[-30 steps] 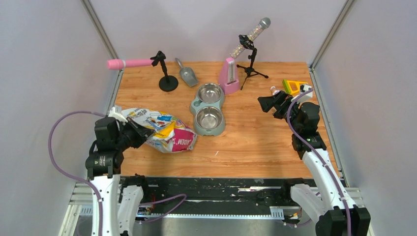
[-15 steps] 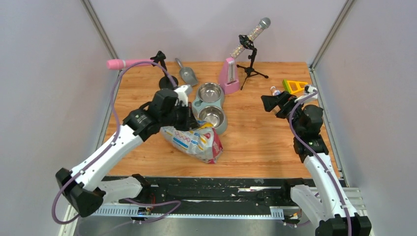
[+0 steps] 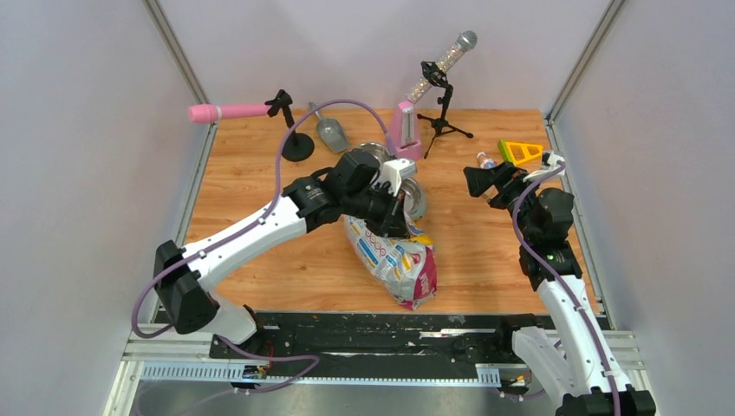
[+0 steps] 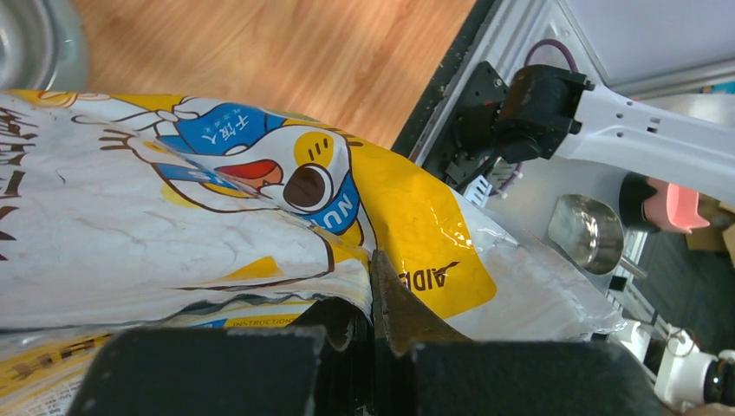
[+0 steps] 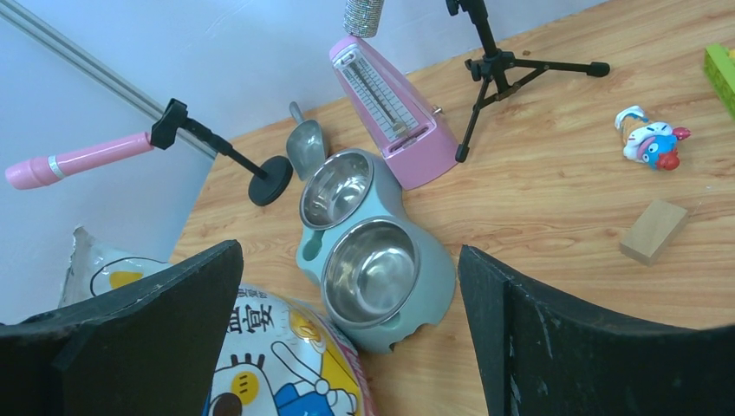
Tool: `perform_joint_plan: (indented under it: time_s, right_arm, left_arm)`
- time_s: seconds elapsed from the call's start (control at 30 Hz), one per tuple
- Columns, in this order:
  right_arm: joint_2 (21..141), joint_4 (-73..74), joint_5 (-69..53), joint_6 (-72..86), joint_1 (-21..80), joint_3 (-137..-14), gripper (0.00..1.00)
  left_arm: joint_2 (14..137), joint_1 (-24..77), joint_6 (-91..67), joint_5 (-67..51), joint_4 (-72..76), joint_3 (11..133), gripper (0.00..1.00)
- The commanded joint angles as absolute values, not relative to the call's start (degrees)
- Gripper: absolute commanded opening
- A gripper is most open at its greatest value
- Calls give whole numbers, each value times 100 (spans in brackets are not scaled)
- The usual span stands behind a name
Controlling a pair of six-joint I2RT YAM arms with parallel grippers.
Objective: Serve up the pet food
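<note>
Bag (image 3: 397,260) now rests lower centre, swung over from the left edge! Left gripper (image 3: 400,218) pinches its top, just over the double bowl (image 5: 433,282). Pet food unseen, presumably still bagged; bowls empty, letting go of the bag looks next. Right gripper (image 3: 484,180), mid-right, spread wide.

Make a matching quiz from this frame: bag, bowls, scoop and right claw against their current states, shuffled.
Things:
1. bag
2. bowls
3. scoop
4. right claw

States:
A. open, holding nothing
B. lying at the back of the table
C. empty
D. pinched in the left claw

Pairs: 1-D, 2-C, 3-B, 4-A
</note>
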State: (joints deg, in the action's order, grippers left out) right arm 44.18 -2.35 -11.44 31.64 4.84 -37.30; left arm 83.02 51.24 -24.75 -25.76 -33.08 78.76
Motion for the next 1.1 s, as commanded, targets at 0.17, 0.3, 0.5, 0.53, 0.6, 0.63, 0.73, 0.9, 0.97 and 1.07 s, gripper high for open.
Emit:
perform_joint_plan:
  time_s: [0.17, 0.3, 0.5, 0.53, 0.6, 0.63, 0.73, 0.9, 0.97, 1.07]
  right_arm:
    - [4352, 122, -1013, 3261, 478, -3839, 98]
    - [4376, 473, -1079, 3278, 480, -3999, 98]
    - [4445, 649, -1376, 3260, 483, -4122, 98]
    - [4471, 662, -1444, 3261, 480, -4147, 98]
    - [4554, 704, -1643, 3248, 485, -4244, 98]
    - [4606, 759, -1872, 3204, 487, -4313, 98]
    - [4779, 882, -2556, 3056, 492, -4552, 97]
    - [5201, 1018, -3830, 2918, 498, -5166, 96]
    - [5409, 1246, -4162, 2844, 604, -5515, 93]
    - [5719, 1987, -3813, 2286, 1344, -6128, 92]
  left_arm:
    - [8495, 5361, -1890, -3038, -2085, 8717, 0]
    - [8470, 5361, -1829, -2314, -2231, 8786, 0]
    - [8237, 5360, -1982, -1312, -2684, 8689, 58]
    - [8179, 5361, -2020, -1284, -2661, 8555, 67]
    - [7972, 5355, -2086, -1232, -2545, 8334, 96]
    - [7818, 5355, -2111, -1196, -2495, 8267, 99]
    - [7397, 5355, -2192, -745, -2597, 8009, 100]
    - [6614, 5356, -2457, 526, -2877, 7533, 100]
    - [6244, 5356, -2674, 1221, -3068, 7333, 100]
    - [5734, 5357, -3039, 2374, -3344, 6978, 100]
